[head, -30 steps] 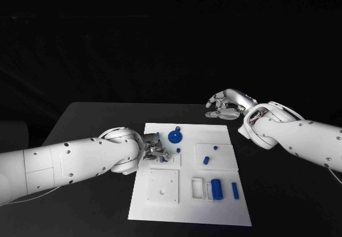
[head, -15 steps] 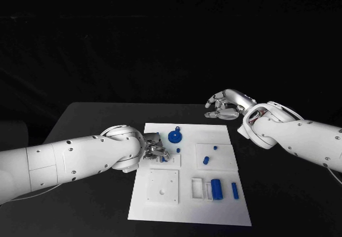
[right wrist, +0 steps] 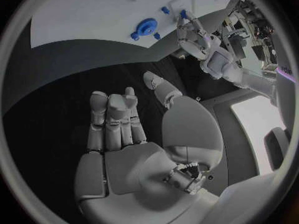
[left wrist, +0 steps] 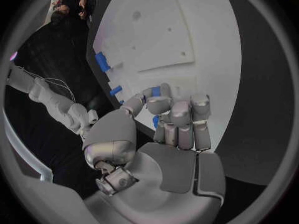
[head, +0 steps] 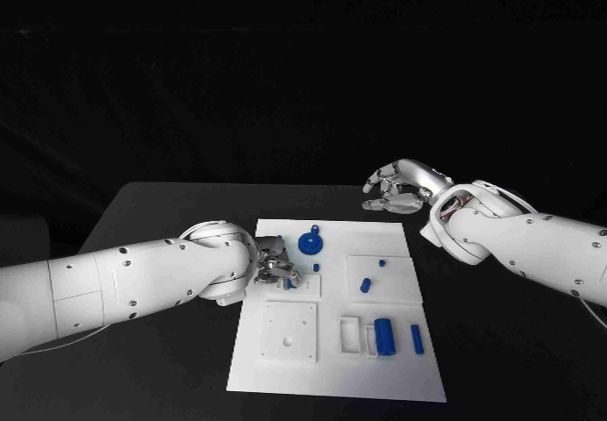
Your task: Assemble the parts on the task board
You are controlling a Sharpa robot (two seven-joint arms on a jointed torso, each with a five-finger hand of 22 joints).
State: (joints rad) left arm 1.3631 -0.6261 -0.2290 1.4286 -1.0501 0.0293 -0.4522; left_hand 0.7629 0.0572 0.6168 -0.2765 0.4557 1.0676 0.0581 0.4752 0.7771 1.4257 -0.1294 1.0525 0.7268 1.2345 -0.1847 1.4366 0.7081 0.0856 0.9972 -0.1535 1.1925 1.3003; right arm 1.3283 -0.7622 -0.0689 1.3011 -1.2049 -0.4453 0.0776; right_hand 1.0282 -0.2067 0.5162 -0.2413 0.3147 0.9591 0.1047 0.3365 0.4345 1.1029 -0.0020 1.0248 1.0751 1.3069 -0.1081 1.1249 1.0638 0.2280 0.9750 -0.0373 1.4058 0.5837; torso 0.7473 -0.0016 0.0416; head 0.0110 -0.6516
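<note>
Head view: a white task board lies flat in the middle of a black desk, with small blue parts spread over it. A round blue disc part sits near the board's far edge, a small blue peg lies toward the middle right, and a thick blue cylinder rests beside a thinner blue bar near the front right, next to a raised white square plate. The left robot hand is over the board's left edge, its fingers curled together around a small blue part, which the left wrist view shows pinched at the fingertips, just above the white surface. The right robot hand is raised beyond the board's far right corner, well apart from the parts, fingers loosely curled and grasping nothing.
</note>
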